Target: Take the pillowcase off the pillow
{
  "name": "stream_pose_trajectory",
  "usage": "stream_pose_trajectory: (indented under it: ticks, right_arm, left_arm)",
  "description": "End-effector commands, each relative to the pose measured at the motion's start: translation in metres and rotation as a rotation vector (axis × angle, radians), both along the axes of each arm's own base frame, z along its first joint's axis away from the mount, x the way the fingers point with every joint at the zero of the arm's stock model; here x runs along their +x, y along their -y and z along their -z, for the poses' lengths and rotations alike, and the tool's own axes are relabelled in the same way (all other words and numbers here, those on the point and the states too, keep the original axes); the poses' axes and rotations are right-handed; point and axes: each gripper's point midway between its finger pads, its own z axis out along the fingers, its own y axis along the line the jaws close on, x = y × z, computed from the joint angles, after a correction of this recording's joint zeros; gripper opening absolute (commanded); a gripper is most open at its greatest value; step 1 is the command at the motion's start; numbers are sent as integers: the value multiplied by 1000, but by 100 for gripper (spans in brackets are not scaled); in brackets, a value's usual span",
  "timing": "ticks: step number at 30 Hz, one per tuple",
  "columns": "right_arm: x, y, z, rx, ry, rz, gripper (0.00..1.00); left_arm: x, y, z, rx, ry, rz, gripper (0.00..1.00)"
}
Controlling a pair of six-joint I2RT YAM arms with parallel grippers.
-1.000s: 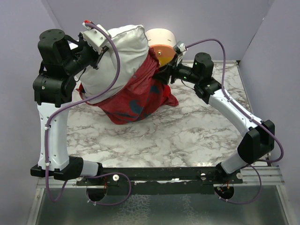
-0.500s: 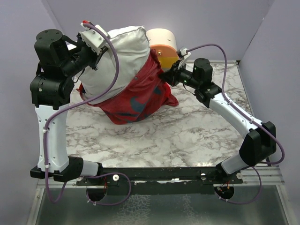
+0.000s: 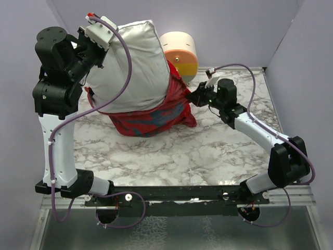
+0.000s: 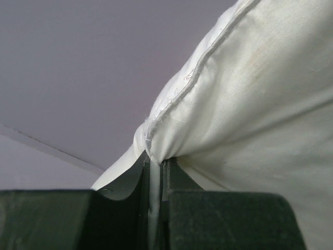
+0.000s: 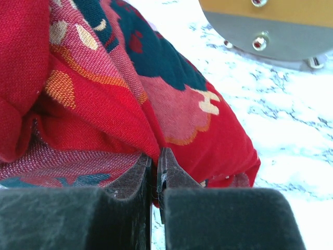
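The white pillow [image 3: 138,62] is held up on end at the back left, its lower half still inside the red printed pillowcase [image 3: 151,115], which is bunched on the table. My left gripper [image 3: 99,52] is shut on the pillow's upper left corner; in the left wrist view the seamed pillow [image 4: 250,94] corner is pinched between the closed left gripper [image 4: 155,174] jaws. My right gripper [image 3: 193,98] is low at the pillowcase's right edge. In the right wrist view the right gripper [image 5: 154,162] is shut on a fold of the pillowcase [image 5: 104,88].
A cream-and-orange cylinder [image 3: 181,52] lies on its side right behind the pillow, its end face [image 5: 270,23] close above my right gripper. The marble tabletop [image 3: 187,151] is walled by lilac panels at the back and both sides.
My right gripper has closed on the pillowcase and moved down and right toward the table. My left arm has raised the pillow more upright, and more white shows above the red fabric.
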Motion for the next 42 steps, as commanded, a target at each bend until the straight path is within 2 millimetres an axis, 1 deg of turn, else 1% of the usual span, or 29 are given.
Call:
stream_pose_trajectory:
  ticks: [1, 4, 6, 9, 12, 13, 14, 16, 17, 18, 19, 20, 21, 22, 23, 25, 27, 29, 30, 31, 32, 34, 35, 36, 37, 39, 42]
  right_arm:
    - [5, 42, 82, -127, -209, 213, 1]
    - [-2, 55, 115, -171, -294, 278, 1]
    - [-9, 61, 133, -200, -345, 300, 1]
    - [-16, 69, 152, -233, -402, 336, 1]
    - [-21, 72, 159, -254, -438, 341, 1]
    - [-21, 73, 159, -263, -442, 340, 1]
    - [-21, 74, 157, -268, -443, 343, 1]
    - [-19, 74, 145, -271, -424, 341, 1]
    - [-16, 75, 134, -274, -407, 345, 3]
    - [-12, 76, 119, -272, -377, 352, 7]
    - [-7, 75, 99, -260, -339, 354, 19]
    - [-3, 72, 73, -237, -282, 339, 36]
    - [1, 68, 46, -208, -222, 323, 50]
    - [4, 63, 13, -173, -147, 296, 60]
    - [4, 58, -16, -144, -84, 269, 67]
    - [1, 46, -77, -91, 32, 187, 78]
    - [-6, 32, -125, -52, 119, 90, 85]
    - [-19, 16, -167, -6, 199, -25, 91]
    - [-28, 7, -192, 30, 256, -96, 94]
    - [-38, -2, -209, 62, 300, -171, 97]
    - [-47, -9, -224, 89, 338, -234, 100]
    - [-66, -28, -251, 125, 407, -364, 100]
    - [-74, -38, -262, 135, 435, -415, 100]
    - [-84, -52, -271, 141, 463, -471, 100]
    - [-89, -63, -278, 145, 482, -510, 100]
    - [-92, -81, -287, 148, 507, -567, 100]
    - [-85, -94, -294, 165, 533, -596, 100]
  left_arm:
    - [-38, -57, -132, -86, 482, -272, 0]
    - [-49, -71, -157, -129, 578, -343, 0]
    - [-58, -82, -175, -178, 650, -394, 0]
    - [-74, -94, -196, -273, 739, -434, 0]
    - [-89, -98, -211, -367, 805, -428, 0]
    - [-93, -98, -214, -389, 818, -418, 0]
    - [-96, -97, -217, -405, 827, -408, 0]
    - [-97, -92, -219, -414, 818, -376, 0]
    - [-94, -89, -217, -411, 800, -361, 0]
    - [-91, -85, -213, -405, 773, -341, 0]
    - [-85, -78, -205, -386, 732, -310, 0]
    - [-78, -69, -196, -365, 683, -272, 0]
    - [-71, -59, -183, -344, 622, -229, 0]
    - [-64, -50, -170, -330, 564, -190, 0]
    - [-60, -42, -157, -325, 508, -153, 0]
    - [-52, -25, -132, -314, 408, -78, 0]
    - [-45, -12, -110, -319, 316, -18, 0]
    - [-40, 1, -90, -315, 226, 38, 0]
    - [-39, 7, -83, -311, 192, 67, 0]
    - [-38, 13, -75, -303, 160, 95, 0]
    - [-38, 17, -70, -301, 134, 118, 0]
    - [-37, 25, -60, -302, 89, 154, 0]
    - [-37, 28, -57, -304, 73, 169, 0]
    - [-37, 31, -53, -305, 57, 184, 0]
    - [-37, 33, -50, -307, 44, 198, 0]
    - [-39, 39, -44, -307, 14, 229, 0]
    - [-43, 45, -37, -307, -20, 262, 0]
